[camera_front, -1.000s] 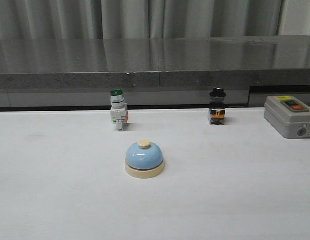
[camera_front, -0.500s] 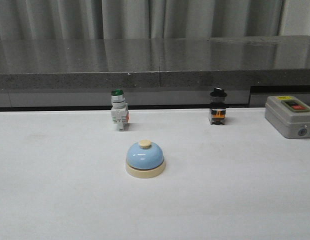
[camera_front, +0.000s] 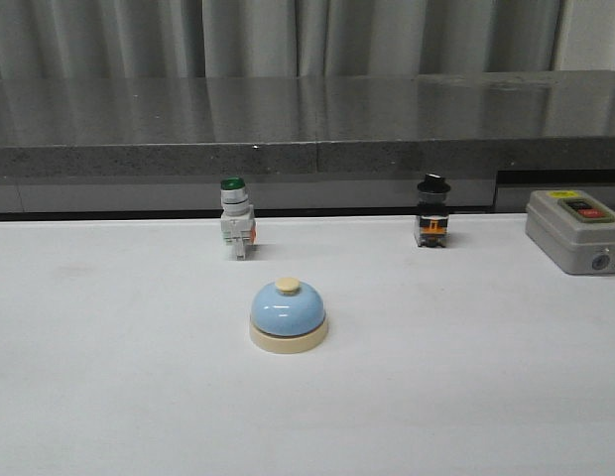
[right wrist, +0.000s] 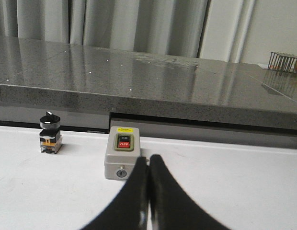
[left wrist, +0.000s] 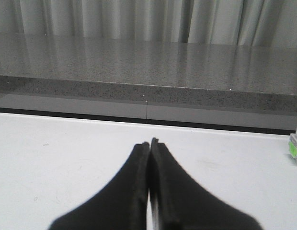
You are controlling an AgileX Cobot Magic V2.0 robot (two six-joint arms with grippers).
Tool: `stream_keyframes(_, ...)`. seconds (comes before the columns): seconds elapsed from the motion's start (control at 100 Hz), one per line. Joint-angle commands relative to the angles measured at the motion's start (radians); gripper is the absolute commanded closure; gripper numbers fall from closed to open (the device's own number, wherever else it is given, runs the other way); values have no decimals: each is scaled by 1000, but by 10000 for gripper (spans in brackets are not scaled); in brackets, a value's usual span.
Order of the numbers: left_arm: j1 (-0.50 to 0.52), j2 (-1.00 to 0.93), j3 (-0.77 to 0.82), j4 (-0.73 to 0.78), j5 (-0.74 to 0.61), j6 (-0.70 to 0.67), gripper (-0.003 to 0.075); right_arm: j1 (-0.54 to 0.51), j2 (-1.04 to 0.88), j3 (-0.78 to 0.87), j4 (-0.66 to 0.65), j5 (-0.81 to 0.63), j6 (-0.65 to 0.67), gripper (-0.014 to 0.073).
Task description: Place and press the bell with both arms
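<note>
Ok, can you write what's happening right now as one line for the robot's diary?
bell: alone mid-table, untouched | left gripper: shut, empty | right gripper: shut, empty, well back from grey switch box

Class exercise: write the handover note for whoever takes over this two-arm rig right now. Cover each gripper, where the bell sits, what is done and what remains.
Left gripper: fingers shut, empty, high over bare table.
Right gripper: fingers shut, empty, raised, well back from the grey switch box.
The bell stands upright on the white table, near the middle, in front of the green-capped pushbutton. Neither arm shows in the front view.
Done: the bell appears placed.
Left: bring a gripper over its cream top button and press.
</note>
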Motion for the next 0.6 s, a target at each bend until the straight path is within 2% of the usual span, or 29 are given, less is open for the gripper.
stream_keyframes(0.0,-3,-29,42,-10,-74,-7,741,-3,-13,-15,-6,-87,-4,654)
stream_keyframes(0.23,-3,-29,42,-10,-74,-7,741,-3,-12,-46,-11,-64,-4,654)
stream_keyframes(0.44,-3,-29,42,-10,-74,-7,741,-3,43,-238,-157,122,-4,654)
stream_keyframes(0.59,-3,-29,42,-10,-74,-7,741,-3,191,-370,-158,135,-4,654)
